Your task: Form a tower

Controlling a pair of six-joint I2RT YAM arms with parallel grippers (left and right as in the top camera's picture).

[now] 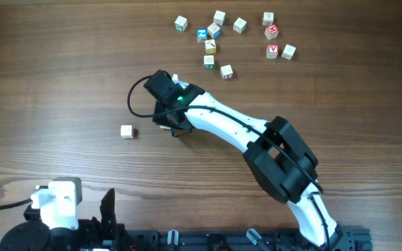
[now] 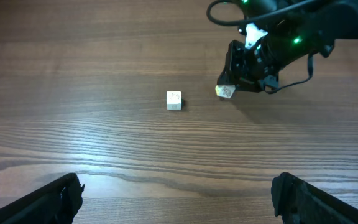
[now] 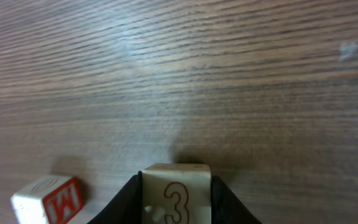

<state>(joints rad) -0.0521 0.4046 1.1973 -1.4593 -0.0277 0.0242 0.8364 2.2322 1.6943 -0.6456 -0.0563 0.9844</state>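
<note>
Right hand [image 1: 160, 120] is clamped tight on a "3" cube [image 3: 176, 194], red numeral facing the wrist camera, dark fingers [image 3: 124, 202] pressed against both side faces, around mid-counter [image 1: 61, 84]. Can't tell whether that cube touches the wood. Wrist view also shows an "M" cube [image 3: 47, 199] just left of it, tilted. A lone cube [image 1: 126, 131] sits on the wood left of the right hand, apart from it. Left hand [image 2: 179, 208] is spread wide and holds nothing, parked at the near edge. Loose cubes [image 1: 210, 47] are scattered by the far edge, right of centre. Tower: can't pick out a stack; the cubes read as singles from overhead.
</note>
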